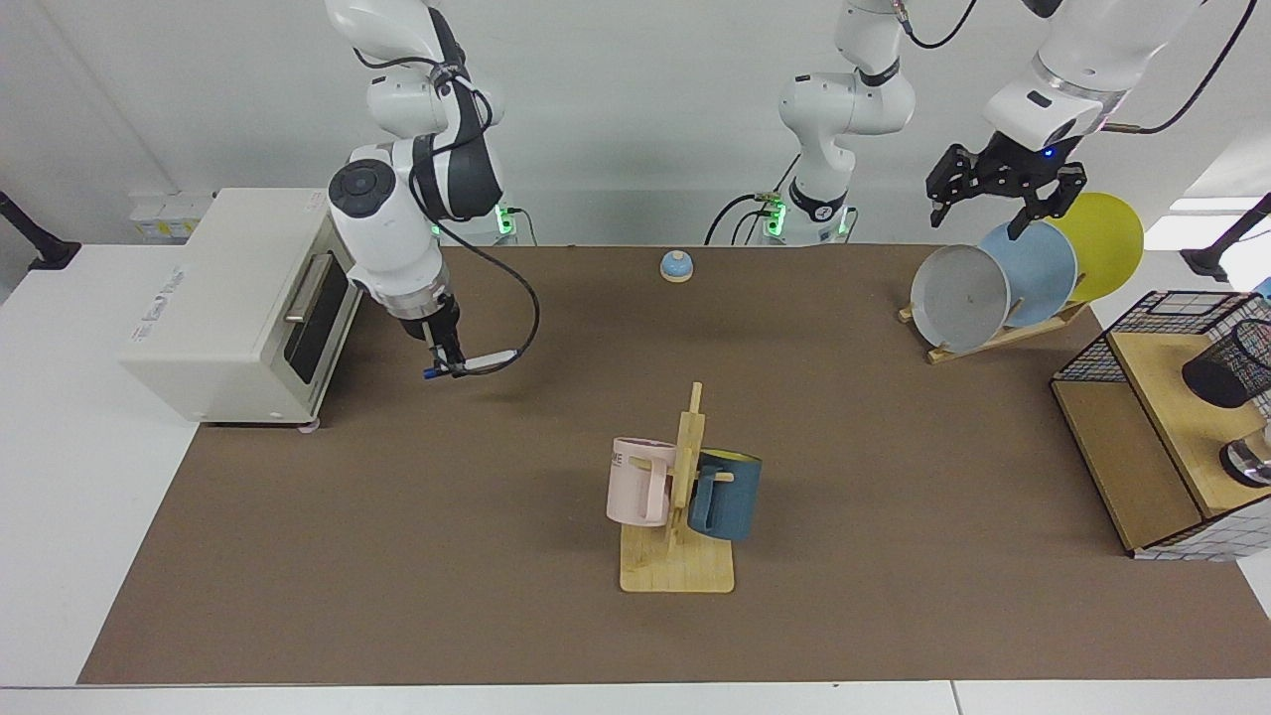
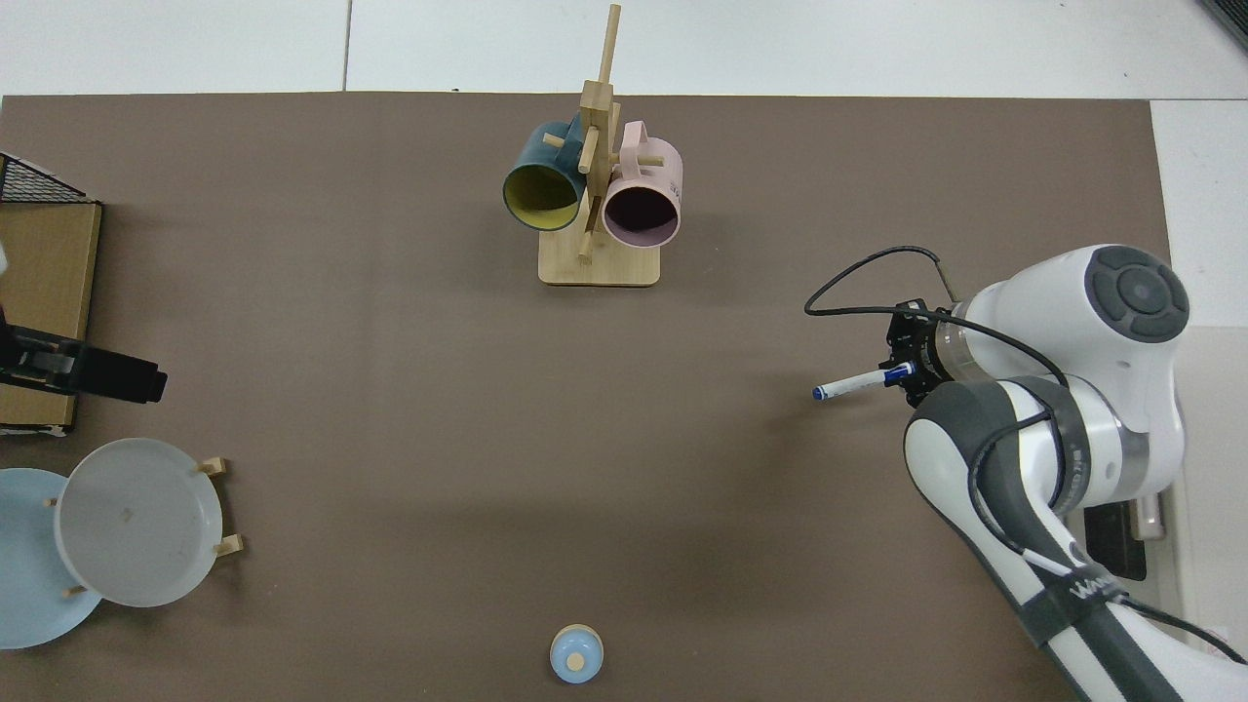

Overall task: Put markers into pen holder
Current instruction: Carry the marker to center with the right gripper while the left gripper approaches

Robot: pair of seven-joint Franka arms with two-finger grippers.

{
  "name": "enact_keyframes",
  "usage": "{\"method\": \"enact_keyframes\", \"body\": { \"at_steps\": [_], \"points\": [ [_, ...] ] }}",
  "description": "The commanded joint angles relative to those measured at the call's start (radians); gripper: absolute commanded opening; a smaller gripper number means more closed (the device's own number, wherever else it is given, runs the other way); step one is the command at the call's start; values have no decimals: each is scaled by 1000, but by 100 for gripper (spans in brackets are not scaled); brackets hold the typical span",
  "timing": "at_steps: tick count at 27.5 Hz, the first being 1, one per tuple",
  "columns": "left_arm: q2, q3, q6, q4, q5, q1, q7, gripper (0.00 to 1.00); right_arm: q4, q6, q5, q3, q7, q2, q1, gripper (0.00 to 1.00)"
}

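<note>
Two of my fingers, the right gripper's (image 1: 444, 363), are pinched tight on one end of the marker (image 1: 481, 361), which sticks out sideways, nearly level, toward the middle of the table. I hold it by the end because that leaves most of the barrel free to go into a cup later. Seen from above, the marker (image 2: 858, 382) has a blue tip at its free end and tilts slightly; a blue band sits close to my right gripper (image 2: 912, 373). It hangs clear above the brown mat (image 1: 397, 556), with a shadow under it, so nothing drags. My wrist is just in front of the toaster oven (image 1: 233, 303), close to its door side.

Outward from there, the mug rack (image 1: 679, 556) stands near the middle of the mat with a pink mug (image 1: 638, 481) and a blue mug (image 1: 725, 494) hung on it. A small blue bell (image 1: 676, 265) sits at the far edge. The pen holder (image 1: 1229, 367) is far across the table, on a wooden shelf (image 1: 1162, 397) at the other end, lying tilted with its mouth facing away from me. I judge that is beyond my easy reach, so a handover to the other arm seems likely.

My left gripper (image 1: 1001, 187) waits with fingers spread and empty, above the plate rack (image 1: 1003, 338) and its grey, blue and yellow plates, near the shelf side.
</note>
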Motion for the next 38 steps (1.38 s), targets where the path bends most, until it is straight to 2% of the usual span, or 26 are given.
{"method": "enact_keyframes", "body": {
  "at_steps": [1,4,8,12,18,22,28,34,38],
  "points": [
    [-19,-3,5,-17,1,-11,7,99,64,-99,22,0,46,-44,27,0],
    [-19,-3,22,-17,0,-11,21,99,102,-162,75,0,51,-73,44,0],
    [-18,-16,23,-17,0,-11,20,99,147,-216,80,2,85,-100,73,0],
    [-19,-26,17,-18,-17,-12,12,100,194,-245,121,2,149,-97,132,0],
    [-19,-80,15,-18,-37,-20,35,99,196,-205,149,2,230,-100,253,0],
    [-21,-135,23,-20,-37,-29,128,99,196,-158,250,2,235,-100,268,0],
    [-21,-160,61,-27,-108,-32,282,99,196,-92,270,3,223,-84,340,0],
    [-41,-175,133,-69,-158,-35,535,97,213,-52,264,15,226,-30,389,0],
    [-45,-184,170,-95,-158,-53,638,91,218,-9,252,14,230,-13,432,0]
  ]
}}
